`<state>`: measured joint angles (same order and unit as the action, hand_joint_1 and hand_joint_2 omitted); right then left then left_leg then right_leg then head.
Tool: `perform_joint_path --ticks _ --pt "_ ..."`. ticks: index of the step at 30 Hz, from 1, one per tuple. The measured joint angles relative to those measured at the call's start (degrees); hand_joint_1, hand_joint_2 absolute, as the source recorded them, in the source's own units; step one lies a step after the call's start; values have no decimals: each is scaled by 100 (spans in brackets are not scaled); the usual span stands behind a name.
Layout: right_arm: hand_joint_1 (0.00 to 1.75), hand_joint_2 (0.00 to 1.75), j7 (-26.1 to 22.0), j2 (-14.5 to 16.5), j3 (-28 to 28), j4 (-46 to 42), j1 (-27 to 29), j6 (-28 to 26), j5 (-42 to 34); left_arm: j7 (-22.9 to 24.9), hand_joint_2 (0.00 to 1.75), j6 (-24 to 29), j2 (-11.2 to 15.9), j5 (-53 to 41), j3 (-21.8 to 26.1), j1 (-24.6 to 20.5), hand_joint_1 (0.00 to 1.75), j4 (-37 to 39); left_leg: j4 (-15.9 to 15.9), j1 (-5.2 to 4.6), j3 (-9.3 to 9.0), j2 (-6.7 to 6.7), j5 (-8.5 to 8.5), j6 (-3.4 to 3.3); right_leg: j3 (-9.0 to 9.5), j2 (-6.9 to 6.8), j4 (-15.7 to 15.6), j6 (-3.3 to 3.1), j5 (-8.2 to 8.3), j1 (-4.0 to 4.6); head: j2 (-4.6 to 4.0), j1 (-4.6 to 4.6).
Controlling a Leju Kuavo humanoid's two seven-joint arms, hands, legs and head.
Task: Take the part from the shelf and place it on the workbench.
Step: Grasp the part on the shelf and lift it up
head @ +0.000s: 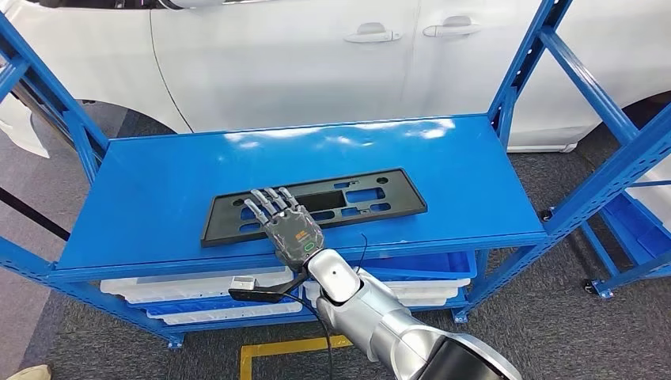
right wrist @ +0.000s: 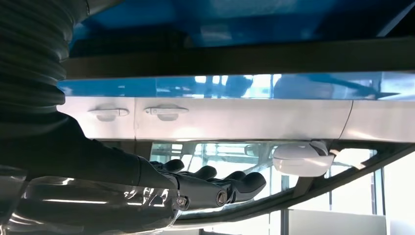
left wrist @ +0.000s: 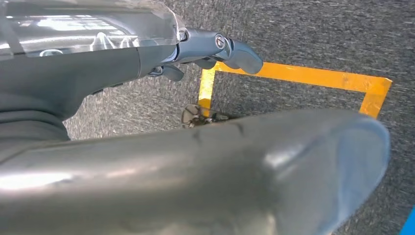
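Currently early stage: black part point(head: 315, 204) lies flat on blue shelf point(head: 158, 198), frame centre. Right hand point(head: 286, 224) rests over its near edge, fingers extended, no grasp evident. Left hand point(left wrist: 215, 51) hangs empty, fingers extended. Lift and transfer to workbench remain.

I see bright, even overhead light glaring white on the blue shelf top point(head: 332, 150). Both wrist views blur close up.
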<state>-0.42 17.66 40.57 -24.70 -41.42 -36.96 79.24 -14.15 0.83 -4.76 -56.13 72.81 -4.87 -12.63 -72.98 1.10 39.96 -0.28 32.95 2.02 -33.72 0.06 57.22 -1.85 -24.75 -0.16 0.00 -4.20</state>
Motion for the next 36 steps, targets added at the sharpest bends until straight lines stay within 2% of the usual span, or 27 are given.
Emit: perform_joint_path --ticks 1,2,4,5,6,9,11,12,14,15,16,17,18,20,22,24,26,28,30,31,32,33,34,36 --pt "0 175 16 14 -16 26 -3 5 2 0 0 8 2 0 1 5 0 0 -111 4 66 0 -21 13 3 0 6 0 -6 1 0 0" --pt "0 175 36 27 -27 49 -10 9 3 0 0 13 5 -1 1 8 0 0 25 7 15 1 -161 18 9 3 14 5 -15 -1 0 0" --pt "0 175 66 66 -50 89 -43 14 7 -1 0 17 15 -2 0 5 0 0 768 17 -317 5 -578 8 25 11 45 35 -47 -5 0 0" --pt "0 175 78 85 -64 108 -71 21 7 -1 0 16 19 -4 0 -1 0 0 1128 11 -484 6 -712 -11 21 17 73 59 -68 6 0 0" --pt "0 175 87 102 -78 127 -99 33 3 -1 0 15 21 -5 0 -7 0 0 1354 3 -585 3 -776 -41 10 19 94 86 -80 18 0 0" --pt "0 175 152 140 -138 186 -154 107 -11 -1 0 13 20 -11 -1 -7 0 0 1461 -10 -621 -6 -772 -150 -18 22 110 168 -86 39 0 1" --pt "0 175 237 160 -171 226 -192 150 7 -1 0 9 14 -20 -6 -2 0 1 1488 11 -626 -2 -793 -218 -79 20 256 223 -199 29 0 1" --pt "0 175 296 163 -180 249 -222 178 32 -2 0 6 12 -26 -11 -6 0 1 1501 22 -629 2 -804 -250 -185 19 488 248 -341 22 0 1" --pt "0 175 421 163 -188 307 -266 246 104 -3 0 -1 12 -43 -26 -11 0 2 1500 12 -625 6 -805 -286 -539 16 1235 280 -694 1 0 2" --pt "0 175 483 162 -189 341 -275 280 149 -3 44 -6 13 -53 -32 -10 0 2 1498 8 -624 6 -805 -291 -708 16 1571 290 -802 -8 0 2" --pt "0 175 537 161 -189 374 -277 306 196 -1 87 -15 13 -63 -38 -8 0 2 1495 6 -624 5 -804 -292 -804 16 1744 292 -811 -12 0 2" --pt "0 175 588 160 -189 403 -281 331 246 2 131 -25 13 -74 -43 -7 0 2 1492 5 -626 1 -802 -291 -788 15 1682 285 -703 -14 0 2" --pt "0 175 636 160 -189 427 -291 355 298 5 175 -36 13 -82 -49 -7 0 2 1490 4 -632 -3 -798 -286 -671 15 1415 267 -520 -14 0 2" --pt "0 175 724 160 -188 462 -326 408 393 9 87 -62 10 -92 -66 -10 0 2 1481 -10 -640 -9 -785 -260 -294 14 610 201 -149 7 0 2" --pt "0 175 793 160 -186 495 -353 462 470 10 0 -80 8 -97 -82 -12 0 2 1478 -27 -633 -9 -777 -211 -95 13 166 153 -27 38 0 1" --pt "1 175 843 160 -186 531 -359 504 517 12 0 -85 8 -101 -91 -15 0 2 1494 -30 -636 -7 -780 -145 -88 18 114 122 -29 47 0 0" --pt "13 175 875 169 -186 562 -366 540 542 12 0 -86 16 -105 -99 -16 0 2 1408 -17 -611 -4 -701 -87 -59 16 58 67 1 19 0 0" --pt "99 175 874 186 -186 585 -371 606 558 10 0 -94 24 -117 -110 -17 0 2 917 -1 -396 -2 -406 -38 -30 5 14 25 19 -7 0 0" --pt "175 175 839 195 -186 614 -359 696 560 10 0 -103 23 -127 -120 -13 0 2 166 8 -43 -1 -82 5 -30 0 13 9 16 -3 0 0" --pt "175 175 817 195 -186 632 -348 730 557 10 0 -105 25 -128 -124 -9 0 2 -65 10 72 -1 -35 18 -30 -1 16 7 14 0 0 0" --pt "175 175 798 195 -186 647 -342 755 551 10 0 -107 27 -129 -126 -6 0 2 -77 10 85 0 -103 25 -28 0 21 8 11 0 0 0" --pt "175 175 783 198 -186 657 -340 776 545 10 0 -109 29 -129 -127 -7 0 2 143 11 -15 0 -271 24 -24 4 29 14 6 -2 0 0" --pt "175 175 773 201 -186 662 -343 796 539 9 0 -111 33 -129 -128 -10 0 2 532 13 -198 2 -490 17 -18 8 40 27 -3 -4 0 0" --pt "175 175 760 205 -186 664 -352 828 526 5 0 -123 36 -127 -129 -23 0 2 1247 -1 -543 1 -754 -30 -24 16 73 72 -27 16 0 0"
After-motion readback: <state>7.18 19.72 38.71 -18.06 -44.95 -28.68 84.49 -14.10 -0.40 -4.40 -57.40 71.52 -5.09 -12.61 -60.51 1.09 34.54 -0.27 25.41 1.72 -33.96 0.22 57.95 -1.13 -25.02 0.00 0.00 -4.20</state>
